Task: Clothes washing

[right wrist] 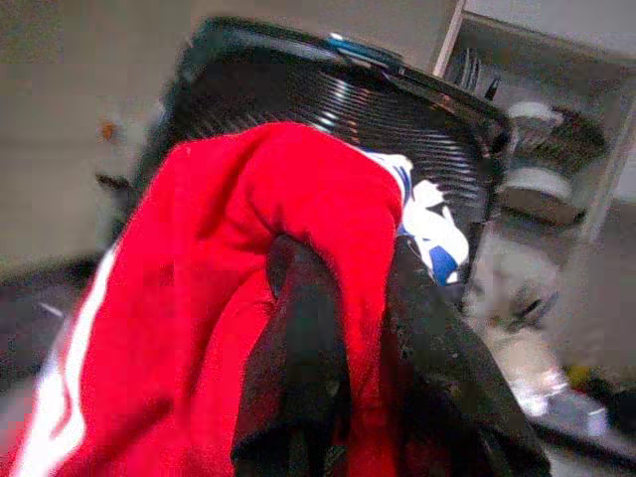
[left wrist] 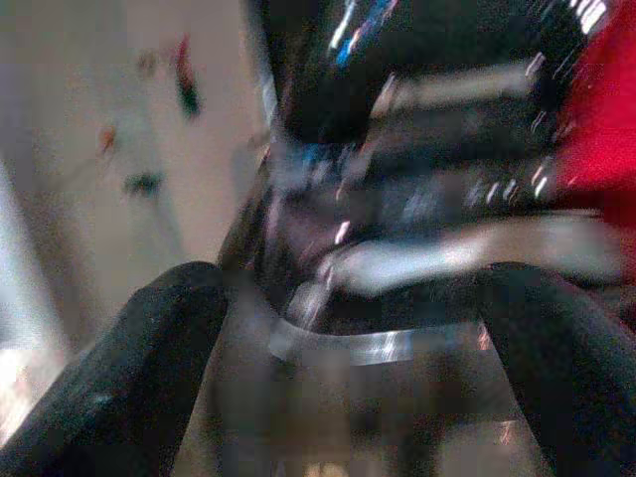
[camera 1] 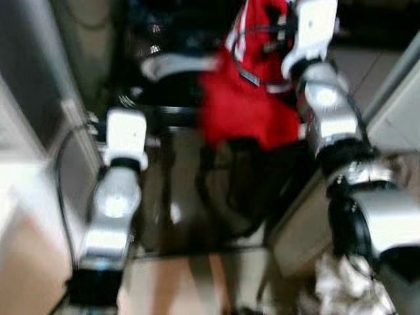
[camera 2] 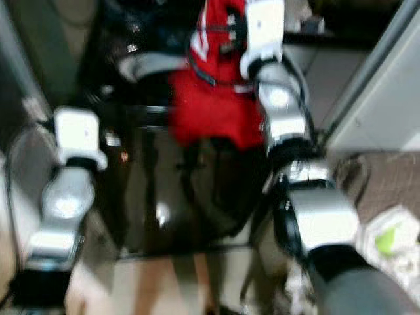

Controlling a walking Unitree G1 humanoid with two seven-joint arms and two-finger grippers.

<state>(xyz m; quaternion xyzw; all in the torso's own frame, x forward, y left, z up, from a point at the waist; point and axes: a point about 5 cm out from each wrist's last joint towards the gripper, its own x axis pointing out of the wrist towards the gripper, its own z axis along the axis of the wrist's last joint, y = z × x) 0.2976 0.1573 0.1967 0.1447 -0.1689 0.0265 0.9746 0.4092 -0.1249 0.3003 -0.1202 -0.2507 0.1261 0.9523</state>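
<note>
Your right claw [right wrist: 338, 328] is pinching the red garment [camera 1: 246, 98], which hangs at upper centre of the head views, above the dark washer [camera 1: 164, 72] opening. Left claw [left wrist: 348, 368] is spread, empty, beside the washer's rim. Judging by this, loading is underway; the garment isn't inside yet.

The right arm is stretched forward and raised, its gripper [right wrist: 348, 388] clamped on a red garment [camera 1: 246, 98], while the left arm is held lower, its gripper [left wrist: 348, 368] spread wide with nothing between the fingers.
</note>
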